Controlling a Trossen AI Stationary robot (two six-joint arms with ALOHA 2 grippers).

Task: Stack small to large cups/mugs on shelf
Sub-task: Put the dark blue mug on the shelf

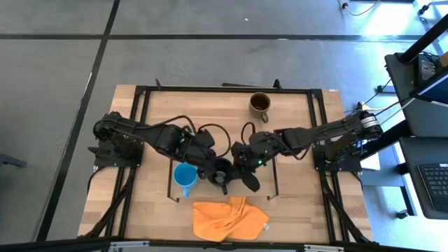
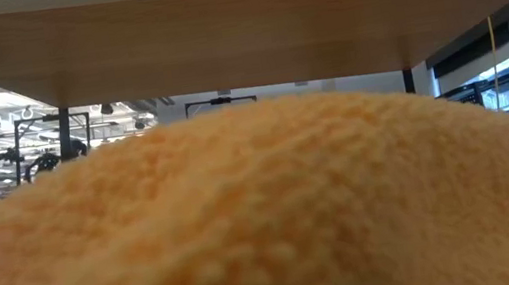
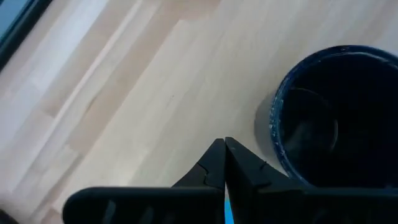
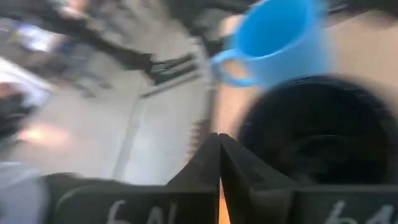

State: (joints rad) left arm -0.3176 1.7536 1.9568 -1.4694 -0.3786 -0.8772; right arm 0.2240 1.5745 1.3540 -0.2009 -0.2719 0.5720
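The black mug (image 1: 221, 170) stands upright on the shelf (image 1: 262, 183), a light-wood board on black end frames. The light-blue mug (image 1: 185, 176) stands to its left on the board and also shows in the right wrist view (image 4: 280, 40). The olive-brown mug (image 1: 260, 103) stands on the table near its far edge. My left gripper (image 3: 224, 144) is shut, close to the black mug's left side (image 3: 339, 118). My right gripper (image 4: 219, 140) is shut, close to the black mug's right side (image 4: 317, 130). My left gripper has its shut fingers close beside the black mug's outer wall (image 3: 277, 143), slanting down from the table's left; I cannot tell whether they touch it. My right gripper has its shut fingers close beside the black mug's rim (image 4: 249, 134), coming from the table's right; I cannot tell whether they touch it.
An orange cloth (image 1: 229, 218) lies crumpled on the table in front of the shelf and fills most of the low view (image 2: 266, 222), under the shelf board (image 2: 238, 34). Black frame rails run along the table's edges. Bare board lies right of the black mug.
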